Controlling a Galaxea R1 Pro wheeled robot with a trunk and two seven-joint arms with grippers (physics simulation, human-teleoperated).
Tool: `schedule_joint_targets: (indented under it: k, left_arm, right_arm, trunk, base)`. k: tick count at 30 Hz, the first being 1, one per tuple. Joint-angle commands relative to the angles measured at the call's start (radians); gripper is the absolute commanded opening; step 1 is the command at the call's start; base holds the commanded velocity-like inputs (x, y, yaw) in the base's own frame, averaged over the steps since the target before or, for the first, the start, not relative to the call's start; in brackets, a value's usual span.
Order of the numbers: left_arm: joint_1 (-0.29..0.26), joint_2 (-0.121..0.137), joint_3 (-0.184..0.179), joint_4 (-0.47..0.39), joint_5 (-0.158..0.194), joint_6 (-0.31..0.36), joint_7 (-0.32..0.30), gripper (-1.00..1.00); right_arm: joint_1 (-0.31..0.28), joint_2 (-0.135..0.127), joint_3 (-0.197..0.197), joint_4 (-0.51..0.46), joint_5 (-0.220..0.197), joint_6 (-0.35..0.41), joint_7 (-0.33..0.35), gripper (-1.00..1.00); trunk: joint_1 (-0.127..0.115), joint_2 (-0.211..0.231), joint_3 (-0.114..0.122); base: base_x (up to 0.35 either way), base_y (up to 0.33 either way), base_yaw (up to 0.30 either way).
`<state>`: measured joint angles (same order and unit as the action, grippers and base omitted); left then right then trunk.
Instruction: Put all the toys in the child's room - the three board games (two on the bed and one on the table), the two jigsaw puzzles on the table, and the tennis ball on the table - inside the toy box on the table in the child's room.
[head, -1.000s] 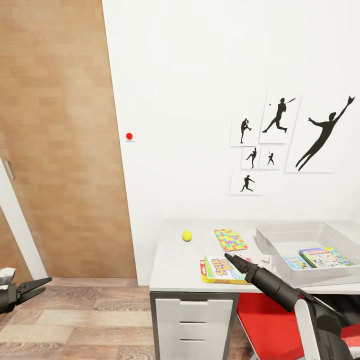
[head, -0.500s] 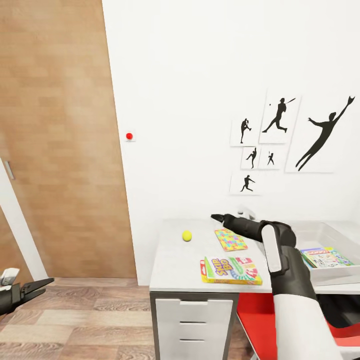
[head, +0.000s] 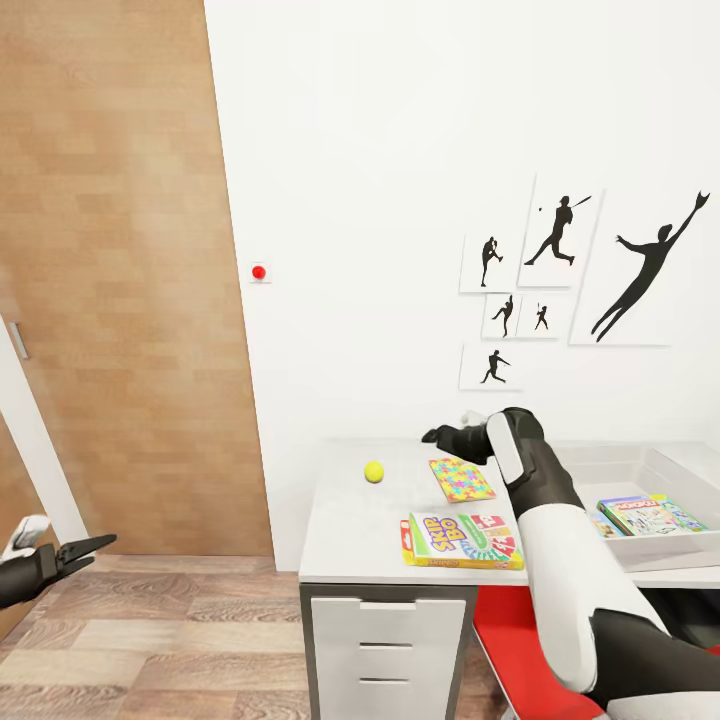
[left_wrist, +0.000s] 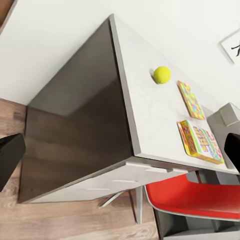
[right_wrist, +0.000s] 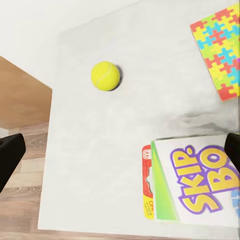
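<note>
Over the table (head: 350, 520) my right arm has swung in further, elbow now high. Skip-Bo box (head: 465, 540) lies flat near the front edge, long side along it; jigsaw puzzle (head: 461, 479) behind, tennis ball (head: 374, 471) off to its left. Right gripper (head: 437, 436) hangs spread and empty above them; left gripper (head: 85, 548) open too.

"SKIP BO" on board game box (right_wrist: 202, 182)

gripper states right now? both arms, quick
Left gripper: open, holding nothing, low over the floor.
Right gripper: open, empty, above the table.
</note>
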<state>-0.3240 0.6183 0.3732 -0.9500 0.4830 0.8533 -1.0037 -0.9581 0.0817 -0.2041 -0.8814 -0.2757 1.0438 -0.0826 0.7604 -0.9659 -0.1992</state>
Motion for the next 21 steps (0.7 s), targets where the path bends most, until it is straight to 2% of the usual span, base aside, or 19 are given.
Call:
schedule_joint_targets:
  k: [1, 17, 21]
  left_arm:
    - [-0.002, 0.0, 0.001, 0.0, 0.002, 0.004, 0.002, 1.0]
    - [-0.004, -0.001, 0.006, 0.001, 0.002, 0.004, 0.014, 1.0]
    - [-0.004, -0.001, 0.007, 0.002, 0.002, 0.002, 0.01, 1.0]
  right_arm:
    - [-0.002, 0.0, -0.004, 0.002, -0.012, 0.003, -0.013, 1.0]
    - [0.004, -0.005, -0.003, 0.014, -0.004, 0.003, -0.031, 1.0]
    - [0.004, -0.019, -0.003, 0.017, -0.004, 0.003, -0.03, 1.0]
  trunk:
    - [0.0, -0.001, -0.002]
    - [0.0, -0.001, -0.002]
    - [0.0, -0.001, -0.002]
  base:
    - [0.0, 0.0, 0.0]
    - [0.0, 0.0, 0.0]
    - [0.0, 0.0, 0.0]
